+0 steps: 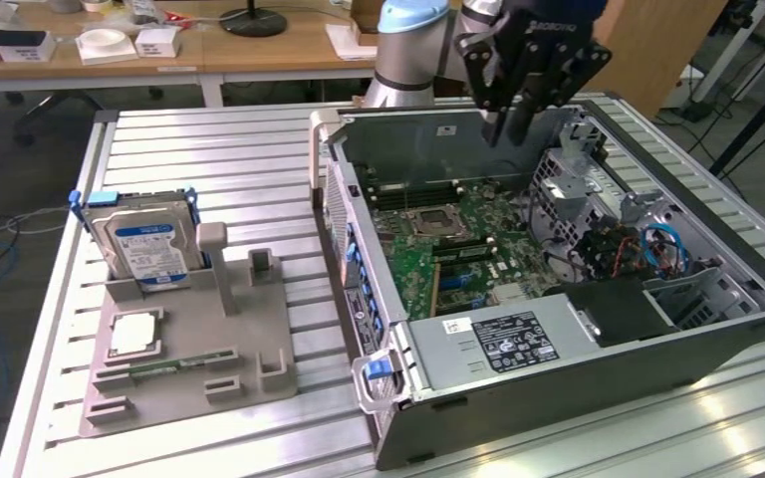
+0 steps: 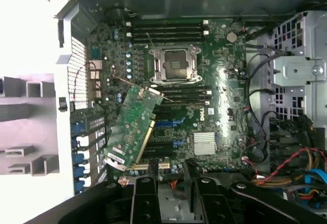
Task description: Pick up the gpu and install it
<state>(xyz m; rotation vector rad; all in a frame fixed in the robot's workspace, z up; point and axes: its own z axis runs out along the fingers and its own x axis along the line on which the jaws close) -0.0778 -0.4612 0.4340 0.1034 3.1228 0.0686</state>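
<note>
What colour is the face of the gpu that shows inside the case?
The gpu shows a green circuit board face; clearest in the wrist view.

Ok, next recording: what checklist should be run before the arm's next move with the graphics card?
1. Gripper empty: ok, fingers apart, nothing between them.
2. Gripper clear of the case: ok, it hovers over the open side, touching nothing.
3. Graphics card seated in a slot: not ok, it lies askew over the motherboard.
4. Slot beneath the card free: cannot tell, the card hides it.
5. Cables clear of the card: ok, bundled at the opposite side.
</note>
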